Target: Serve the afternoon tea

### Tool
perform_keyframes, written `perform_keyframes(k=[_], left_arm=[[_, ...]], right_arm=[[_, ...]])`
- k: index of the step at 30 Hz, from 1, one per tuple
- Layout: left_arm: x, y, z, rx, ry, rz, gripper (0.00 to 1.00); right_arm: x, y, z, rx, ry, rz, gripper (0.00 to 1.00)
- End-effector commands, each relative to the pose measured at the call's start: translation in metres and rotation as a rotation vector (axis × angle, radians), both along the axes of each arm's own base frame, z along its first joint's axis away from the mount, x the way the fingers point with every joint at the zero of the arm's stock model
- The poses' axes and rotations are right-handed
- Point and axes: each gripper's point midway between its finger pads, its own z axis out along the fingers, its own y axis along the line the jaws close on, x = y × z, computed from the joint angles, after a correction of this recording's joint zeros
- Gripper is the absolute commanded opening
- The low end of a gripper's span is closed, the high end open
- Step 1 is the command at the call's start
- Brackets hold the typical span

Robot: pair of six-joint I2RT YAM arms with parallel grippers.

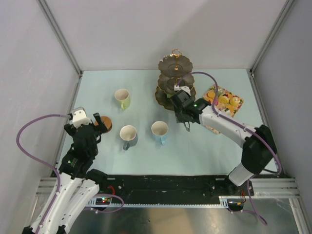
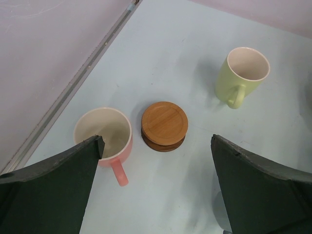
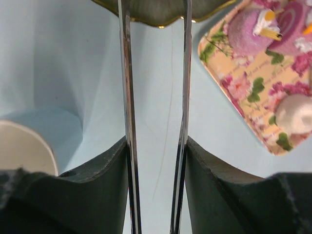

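Two pincers differ: the right pincer (image 3: 157, 144) grips metal tongs (image 3: 127, 97) near the stand (image 1: 174, 73); the left pincer (image 2: 156, 141) hangs wide open, empty, above the coasters (image 2: 164, 124). I judge the cakes (image 3: 246, 31), on the tray (image 3: 229, 73), come next: tongs must close around one. Pale blue surface (image 1: 204, 146), grey walls (image 1: 146, 34).

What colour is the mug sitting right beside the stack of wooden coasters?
The mug is pink, cream inside; the left wrist view shows it best.
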Motion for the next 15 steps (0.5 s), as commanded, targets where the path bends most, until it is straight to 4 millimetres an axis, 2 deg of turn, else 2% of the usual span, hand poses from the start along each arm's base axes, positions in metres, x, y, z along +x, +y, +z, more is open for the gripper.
perform_keyframes(k=[1,9,12,15], left_arm=[[0.002,0.000,0.005,0.006,-0.030,0.000,1.00],[0.004,-0.001,0.003,0.010,-0.017,-0.002,1.00],[0.005,-0.002,0.002,0.011,-0.014,-0.005,1.00],[0.005,-0.003,0.002,0.011,-0.012,-0.010,1.00]], right_arm=[[-0.032,-0.029,0.024,-0.006,0.034,-0.043,0.47],[-0.074,-0.085,0.035,-0.028,0.110,-0.125,0.47],[-0.077,-0.111,0.034,-0.030,0.107,-0.187,0.47],[-0.071,-0.128,0.036,0.006,0.083,-0.236,0.47]])
